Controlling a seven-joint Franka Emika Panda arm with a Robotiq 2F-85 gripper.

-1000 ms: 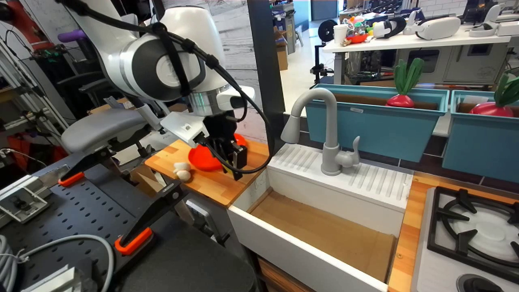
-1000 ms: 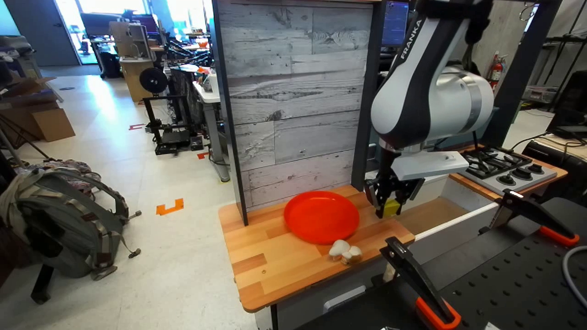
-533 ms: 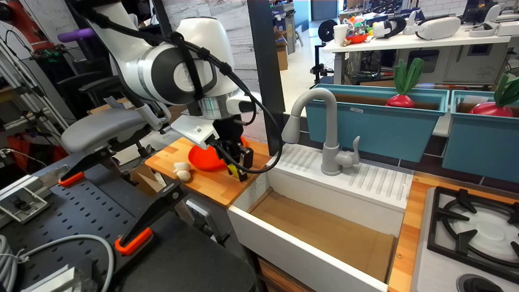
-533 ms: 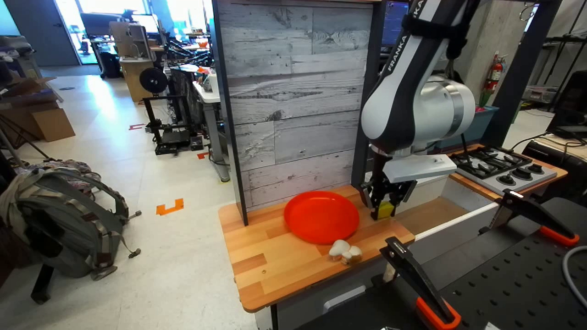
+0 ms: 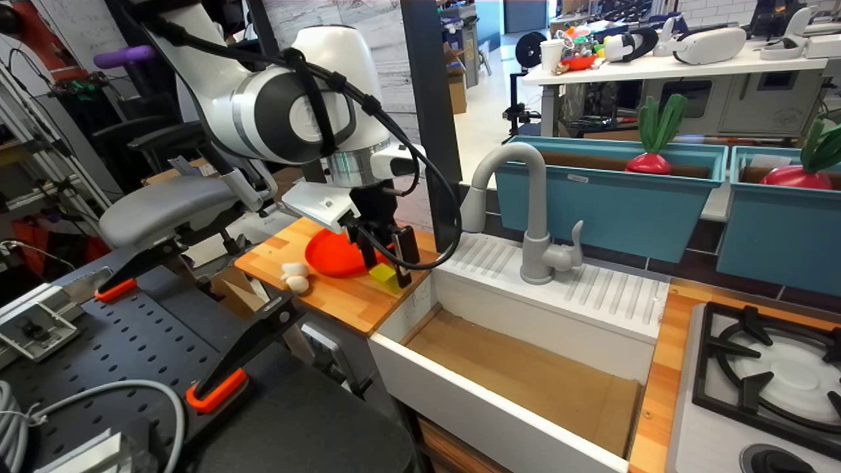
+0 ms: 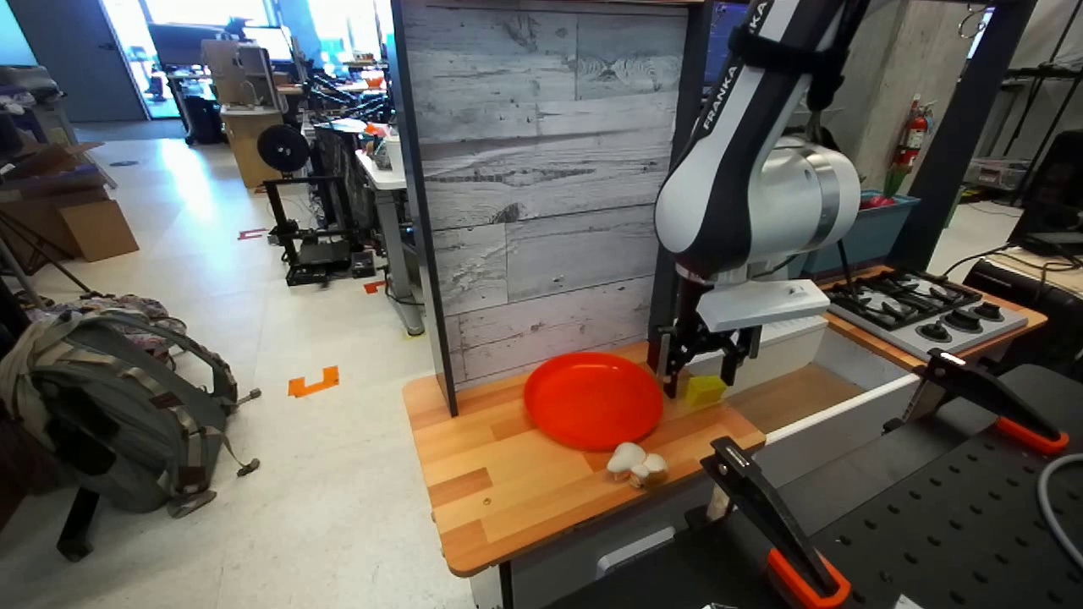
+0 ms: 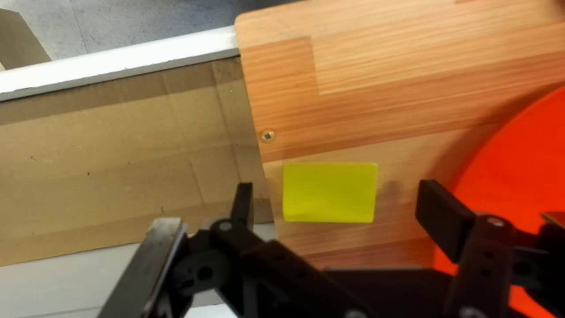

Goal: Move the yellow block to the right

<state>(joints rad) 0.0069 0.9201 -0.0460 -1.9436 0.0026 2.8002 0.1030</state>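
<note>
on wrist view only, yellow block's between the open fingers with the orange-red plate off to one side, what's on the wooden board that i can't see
Observer: A pale mushroom-like cluster sits on the wooden board in both exterior views, apart from the yellow block.
Operator: ok, anything tall by the sink
Observer: Yes, a gray faucet stands at the back of the sink in an exterior view.
Operator: and past the sink, opposite end from the board
Observer: A stove top is there, in both exterior views.
</note>
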